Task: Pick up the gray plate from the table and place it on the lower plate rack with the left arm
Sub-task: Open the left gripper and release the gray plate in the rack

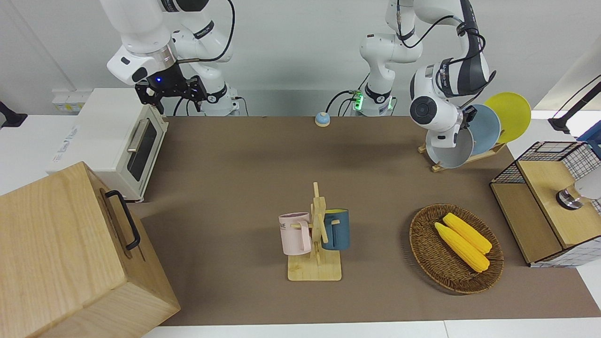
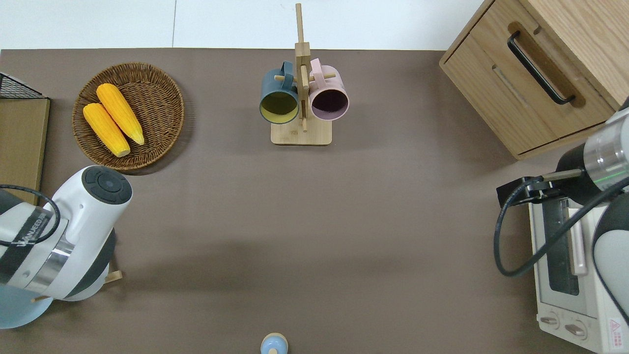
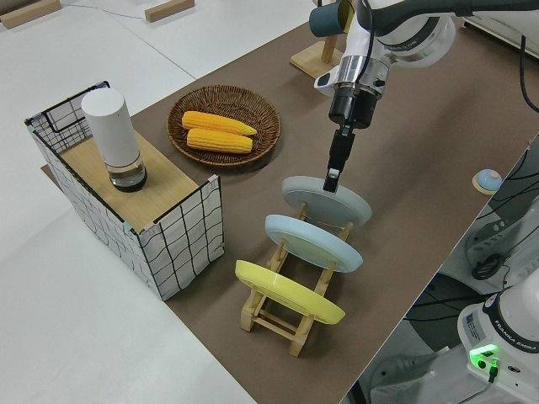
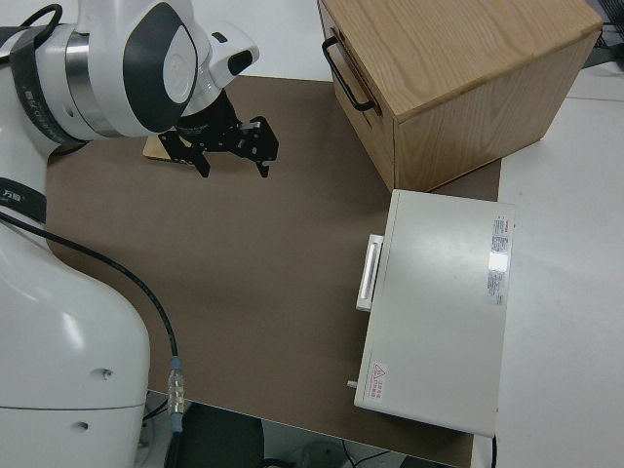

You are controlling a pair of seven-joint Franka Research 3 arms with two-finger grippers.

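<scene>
The gray plate (image 3: 328, 200) (image 1: 451, 151) leans in the slot of the lower plate rack (image 3: 285, 318) (image 1: 472, 157) that is farthest from the robots. My left gripper (image 3: 332, 179) reaches down at a slant and is shut on the gray plate's upper rim. In the front view the left arm's wrist hides the gripper. The light blue plate (image 3: 313, 241) and the yellow plate (image 3: 288, 292) stand in the slots nearer to the robots. My right gripper (image 4: 230, 153) is open, empty and parked.
A wicker basket (image 1: 425, 246) with two corn cobs and a wire basket (image 3: 181, 236) with a white cylinder stand near the rack. A wooden mug stand (image 1: 314, 270) holds two mugs mid-table. A toaster oven (image 1: 117, 141) and a wooden cabinet (image 1: 70, 253) stand at the right arm's end.
</scene>
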